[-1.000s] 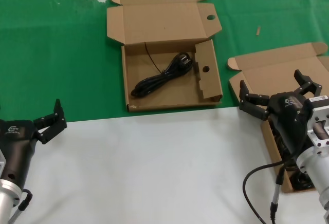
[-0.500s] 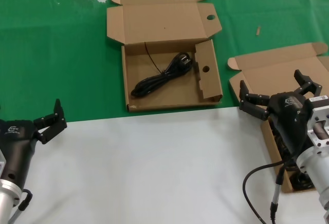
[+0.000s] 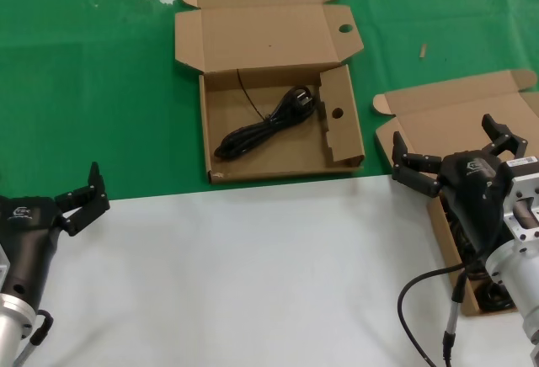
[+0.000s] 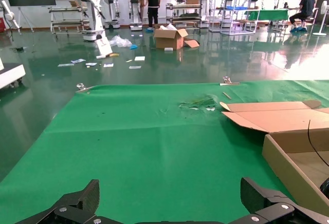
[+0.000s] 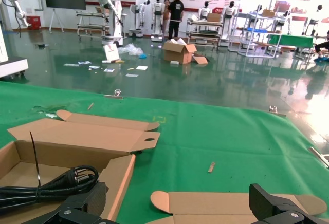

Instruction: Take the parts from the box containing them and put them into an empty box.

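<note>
A coiled black power cord (image 3: 268,123) lay in the punched-hole mailer box (image 3: 221,167). Both pincers, left (image 3: 82,194) and right (image 3: 455,155), gaped wide and empty, the right above the plain-lidded box (image 3: 446,114); bare counter (image 3: 253,274) stretched between.

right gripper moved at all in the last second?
No. The right gripper sits open over the plain-lid box, at the same spot against that box's lid edge as before.

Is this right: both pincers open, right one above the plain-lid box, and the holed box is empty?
Not quite. The holed box isn't empty: a cord lies inside it, as the head view shows. The rest holds: the left pincer and right pincer are open, and the right one is above the plain-lid box.
</note>
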You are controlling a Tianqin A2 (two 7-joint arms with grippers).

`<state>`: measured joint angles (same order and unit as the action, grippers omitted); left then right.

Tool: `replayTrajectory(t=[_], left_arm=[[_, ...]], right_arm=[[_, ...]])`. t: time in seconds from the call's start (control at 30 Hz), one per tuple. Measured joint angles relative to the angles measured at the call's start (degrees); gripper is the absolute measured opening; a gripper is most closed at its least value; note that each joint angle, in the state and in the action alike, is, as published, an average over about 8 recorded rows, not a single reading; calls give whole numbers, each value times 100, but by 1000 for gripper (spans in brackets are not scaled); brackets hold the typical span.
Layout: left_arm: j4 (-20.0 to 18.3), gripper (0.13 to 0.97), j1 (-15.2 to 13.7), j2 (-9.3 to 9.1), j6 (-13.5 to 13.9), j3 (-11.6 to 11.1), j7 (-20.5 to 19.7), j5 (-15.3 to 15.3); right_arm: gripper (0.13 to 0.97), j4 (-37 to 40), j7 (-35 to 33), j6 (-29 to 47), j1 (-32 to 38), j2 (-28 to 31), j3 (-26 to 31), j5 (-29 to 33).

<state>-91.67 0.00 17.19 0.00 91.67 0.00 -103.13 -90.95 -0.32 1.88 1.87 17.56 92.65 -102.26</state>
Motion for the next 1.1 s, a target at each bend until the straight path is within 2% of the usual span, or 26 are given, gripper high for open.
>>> replayTrajectory(t=[1.1], left_arm=[[0,966,0,0,0,0,0,0]], right_arm=[[966,0,0,0,0,0,0,0]])
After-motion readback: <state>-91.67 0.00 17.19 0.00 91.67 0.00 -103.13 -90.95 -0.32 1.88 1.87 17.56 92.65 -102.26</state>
